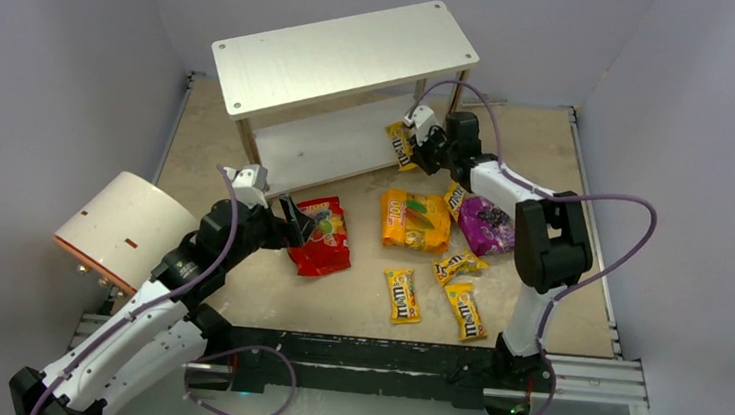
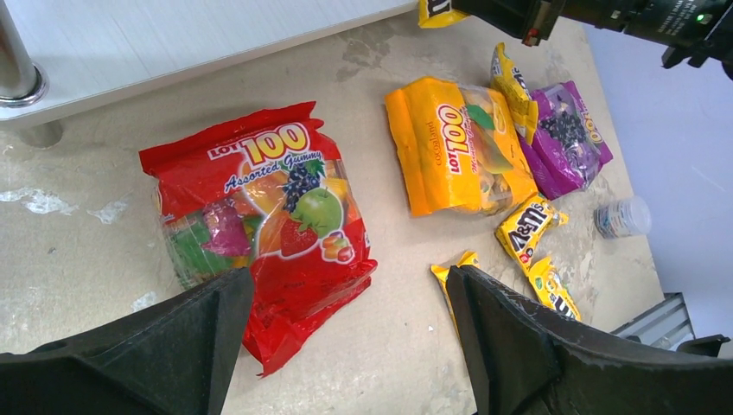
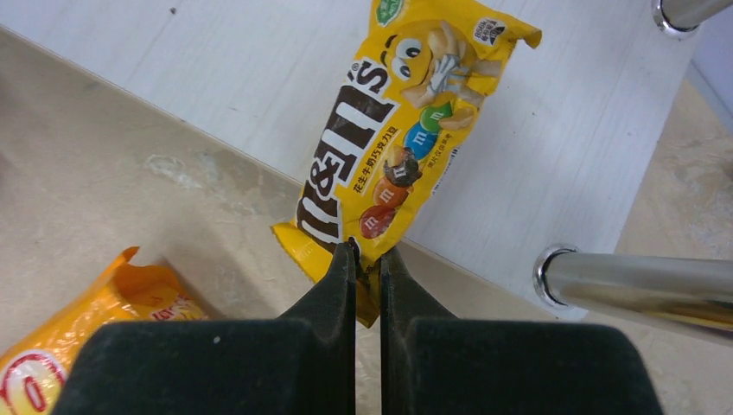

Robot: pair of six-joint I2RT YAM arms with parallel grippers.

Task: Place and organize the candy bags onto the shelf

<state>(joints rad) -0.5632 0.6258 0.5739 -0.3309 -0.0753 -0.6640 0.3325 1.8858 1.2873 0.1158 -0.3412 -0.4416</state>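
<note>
The packet (image 3: 389,147), pinched tight in the right gripper (image 3: 367,251), should be eased ahead of the jaws onto the shelf (image 3: 216,86), apparently not yet resting there; the left gripper (image 2: 347,277) is spread wide, empty.

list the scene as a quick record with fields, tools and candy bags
left tool: open, holding nothing, over the red bag
right tool: shut on an M&M's packet, held at the lower board of the shelf
lying on table: red bag, orange bag, purple bag, four loose small packets
resting on shelf: no bag seen yet
</note>
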